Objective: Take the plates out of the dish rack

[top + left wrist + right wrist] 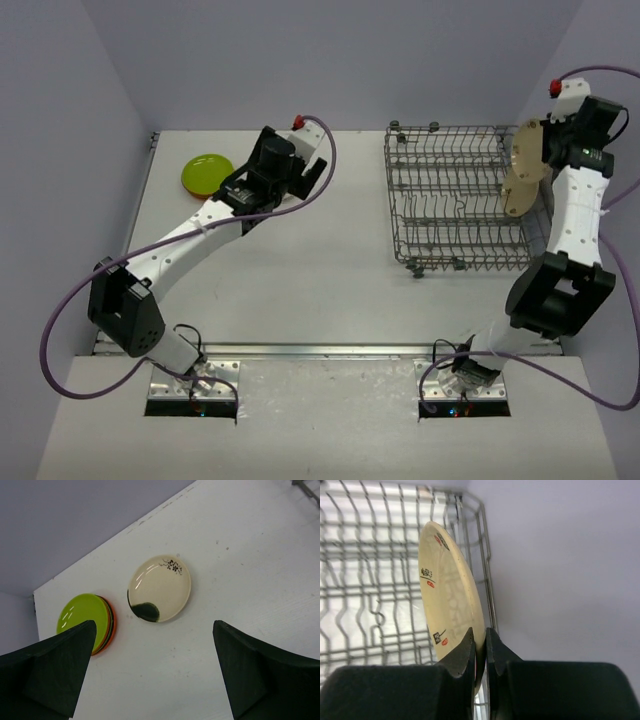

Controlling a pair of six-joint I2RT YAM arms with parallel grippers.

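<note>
- Nearest: right gripper [480, 636], jaws narrow, pinching the rim of a beige plate [447, 595] held on edge.
- The plate hangs at the right end of the dish rack [440, 200].
- Left gripper [154, 626] is wide and empty over the other plates [160, 587], well apart to the left.

L wrist view: orange plate [114, 625] shows rim only, rest under lime green plate [80, 617]; dish rack [306, 486] cut off at top-right corner. R wrist view: beige plate [447, 600] lower edge hidden in right gripper [485, 636]; its printed marks too blurred to read.
</note>
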